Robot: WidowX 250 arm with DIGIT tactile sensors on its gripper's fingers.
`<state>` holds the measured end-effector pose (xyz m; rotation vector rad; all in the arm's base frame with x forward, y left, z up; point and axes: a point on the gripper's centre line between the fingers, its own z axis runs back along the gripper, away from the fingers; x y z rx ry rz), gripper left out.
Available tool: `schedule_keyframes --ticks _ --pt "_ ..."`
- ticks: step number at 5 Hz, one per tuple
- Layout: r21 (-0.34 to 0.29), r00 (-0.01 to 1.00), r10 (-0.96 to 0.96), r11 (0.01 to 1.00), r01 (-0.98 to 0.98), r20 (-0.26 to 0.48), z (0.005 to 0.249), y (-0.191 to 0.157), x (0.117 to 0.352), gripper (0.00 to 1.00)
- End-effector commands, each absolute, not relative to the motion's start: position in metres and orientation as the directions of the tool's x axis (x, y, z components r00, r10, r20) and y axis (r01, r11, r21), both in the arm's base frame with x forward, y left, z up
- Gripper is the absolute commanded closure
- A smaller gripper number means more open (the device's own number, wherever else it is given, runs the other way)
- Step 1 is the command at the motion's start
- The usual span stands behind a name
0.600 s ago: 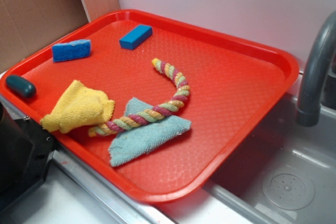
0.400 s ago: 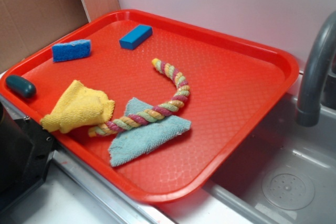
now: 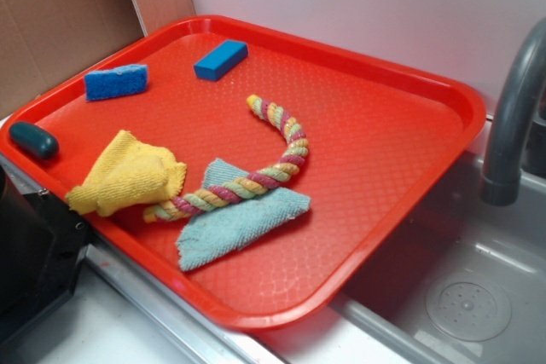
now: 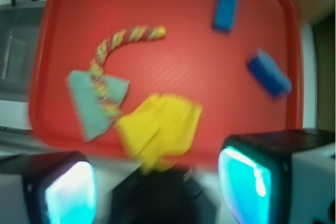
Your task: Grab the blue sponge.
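The blue sponge (image 3: 116, 82) stands on its long narrow edge on the red tray (image 3: 444, 91) near its far left rim, long axis roughly along that rim, the smoother blue block (image 3: 221, 60) just to its right. In the blurred wrist view the sponge (image 4: 269, 74) sits ahead and to the right of the gripper (image 4: 157, 179), well apart from it (only a dark sliver shows in the exterior view). The jaws stand wide apart, holding nothing

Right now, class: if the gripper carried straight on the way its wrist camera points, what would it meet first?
Probably the crumpled yellow cloth on the red plastic tray, which lies between the open gripper fingers' line. The blue sponge sits off to the right. The view is blurred, so depth is uncertain.
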<state>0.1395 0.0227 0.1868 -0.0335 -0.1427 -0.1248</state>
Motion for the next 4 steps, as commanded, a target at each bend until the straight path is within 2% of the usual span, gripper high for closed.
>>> schedule_keyframes --ticks 1,3,4 --pt "-0.012 0.974 -0.134 0.990 0.138 0.185 0.191 0.026 0.145 0.00" --pt "-0.012 0.974 -0.134 0.990 0.138 0.185 0.191 0.026 0.145 0.00" --pt "-0.026 0.945 -0.277 0.958 0.285 0.175 0.159 0.063 0.167 0.00"
